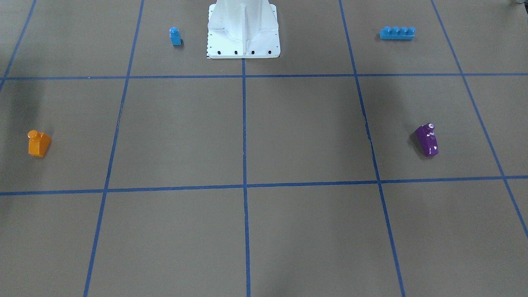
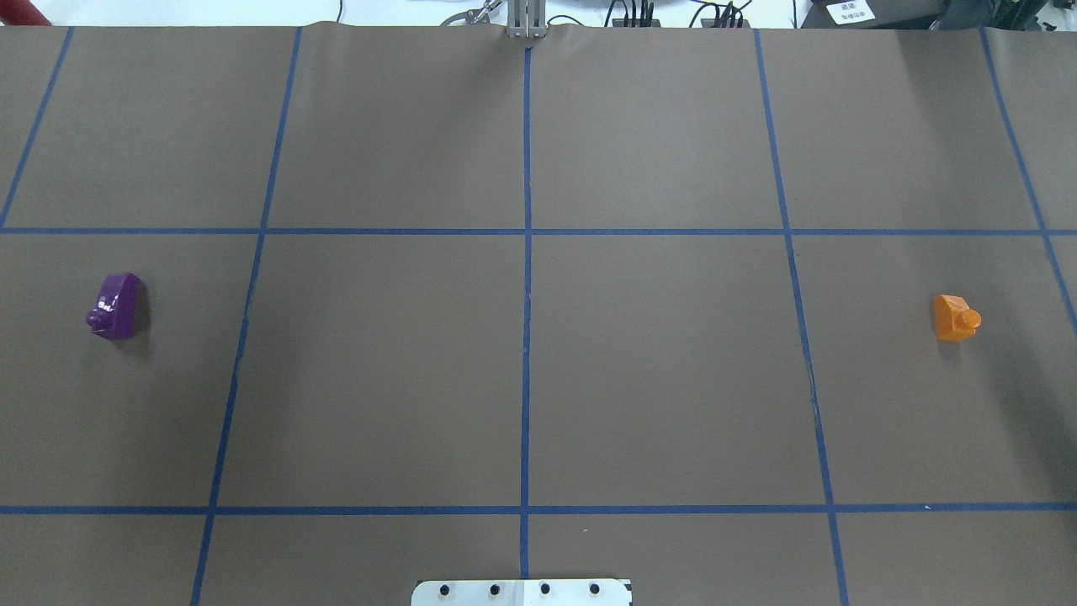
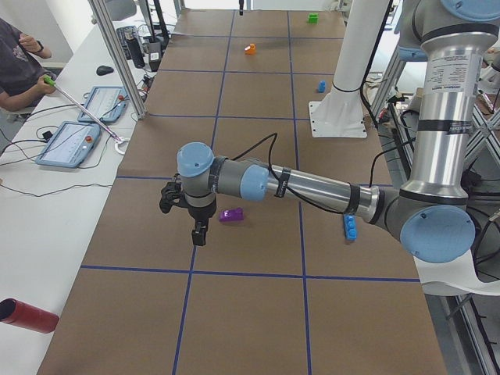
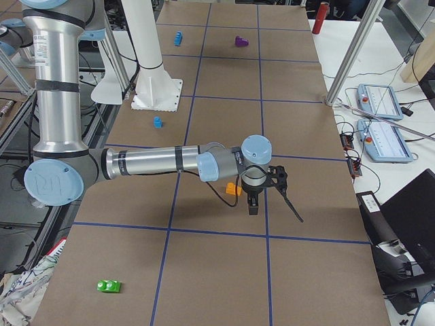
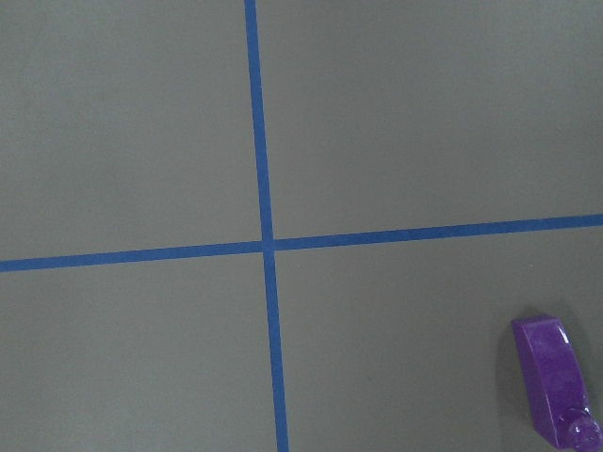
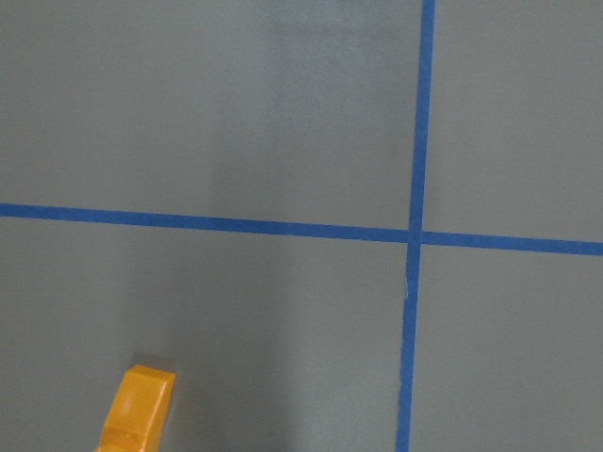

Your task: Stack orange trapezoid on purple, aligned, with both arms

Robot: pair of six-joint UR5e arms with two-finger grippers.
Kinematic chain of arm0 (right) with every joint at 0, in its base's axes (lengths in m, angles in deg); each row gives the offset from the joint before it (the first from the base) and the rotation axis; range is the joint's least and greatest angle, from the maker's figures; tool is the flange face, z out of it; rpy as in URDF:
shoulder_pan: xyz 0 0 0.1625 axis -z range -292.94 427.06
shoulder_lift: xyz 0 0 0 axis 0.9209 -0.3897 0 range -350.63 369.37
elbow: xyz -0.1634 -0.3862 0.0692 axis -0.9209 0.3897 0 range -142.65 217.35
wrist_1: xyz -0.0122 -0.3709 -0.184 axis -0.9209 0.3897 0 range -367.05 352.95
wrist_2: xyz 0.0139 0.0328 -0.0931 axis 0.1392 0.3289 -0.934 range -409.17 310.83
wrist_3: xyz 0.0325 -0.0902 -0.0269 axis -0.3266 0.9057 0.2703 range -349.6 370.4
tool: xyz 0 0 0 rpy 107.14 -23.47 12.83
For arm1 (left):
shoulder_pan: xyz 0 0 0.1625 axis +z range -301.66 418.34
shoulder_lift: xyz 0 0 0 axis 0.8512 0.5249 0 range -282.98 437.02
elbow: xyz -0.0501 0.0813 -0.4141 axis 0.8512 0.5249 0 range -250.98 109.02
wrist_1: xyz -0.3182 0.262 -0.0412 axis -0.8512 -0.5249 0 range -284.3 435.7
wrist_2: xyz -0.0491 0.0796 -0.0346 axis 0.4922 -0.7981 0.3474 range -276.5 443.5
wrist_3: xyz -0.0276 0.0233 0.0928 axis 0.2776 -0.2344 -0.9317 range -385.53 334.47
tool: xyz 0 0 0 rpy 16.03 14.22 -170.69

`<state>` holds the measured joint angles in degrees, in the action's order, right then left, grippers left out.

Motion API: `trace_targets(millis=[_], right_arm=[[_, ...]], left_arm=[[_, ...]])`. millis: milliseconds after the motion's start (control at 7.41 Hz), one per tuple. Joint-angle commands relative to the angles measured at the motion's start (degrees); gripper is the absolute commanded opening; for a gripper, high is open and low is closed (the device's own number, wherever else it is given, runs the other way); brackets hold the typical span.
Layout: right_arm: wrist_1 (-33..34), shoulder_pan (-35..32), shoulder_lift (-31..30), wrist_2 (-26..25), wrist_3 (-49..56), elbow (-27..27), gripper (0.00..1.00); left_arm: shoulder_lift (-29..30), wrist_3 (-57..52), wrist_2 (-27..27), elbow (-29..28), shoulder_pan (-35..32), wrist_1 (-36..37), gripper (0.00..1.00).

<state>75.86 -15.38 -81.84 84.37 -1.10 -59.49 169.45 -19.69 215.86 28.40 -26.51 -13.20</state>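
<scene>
The orange trapezoid (image 1: pixel 38 143) sits on the brown table at the robot's right side (image 2: pixel 954 318). The purple brick (image 1: pixel 427 141) sits far from it at the robot's left side (image 2: pixel 116 306). My left gripper (image 3: pixel 201 233) hangs above the table just beside the purple brick (image 3: pixel 231 215); its wrist view shows the brick at the lower right (image 5: pixel 556 381). My right gripper (image 4: pixel 253 204) hangs just beside the orange trapezoid (image 4: pixel 233 189); its wrist view shows the brick at the lower left (image 6: pixel 139 410). Both grippers show only in the side views, so I cannot tell if they are open or shut.
A small blue single-stud brick (image 1: pixel 175 36) and a long blue four-stud brick (image 1: pixel 397 33) lie either side of the white robot base (image 1: pixel 243 41). A green brick (image 4: pixel 109 286) and a red cylinder (image 3: pixel 27 316) lie at the table's ends. An operator (image 3: pixel 16 66) sits alongside.
</scene>
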Motion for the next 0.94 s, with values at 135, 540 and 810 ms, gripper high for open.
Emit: trace_targets(millis=[135,540,810], right_arm=[[-0.2,0.0,-0.2,0.0,-0.1,-0.1,1.0],[-0.2,0.0,-0.6,0.0,0.1,-0.1,1.0],[-0.2,0.0,-0.8,0.0,0.0,-0.2,1.0]], left_arm=[[-0.9,0.2,0.8,-0.1,0.6,-2.8,1.0],[-0.9,0.2,0.7,-0.3,1.4,-4.1,1.0],[-0.9,0.3,1.3,-0.1,2.6,-4.1,1.0]])
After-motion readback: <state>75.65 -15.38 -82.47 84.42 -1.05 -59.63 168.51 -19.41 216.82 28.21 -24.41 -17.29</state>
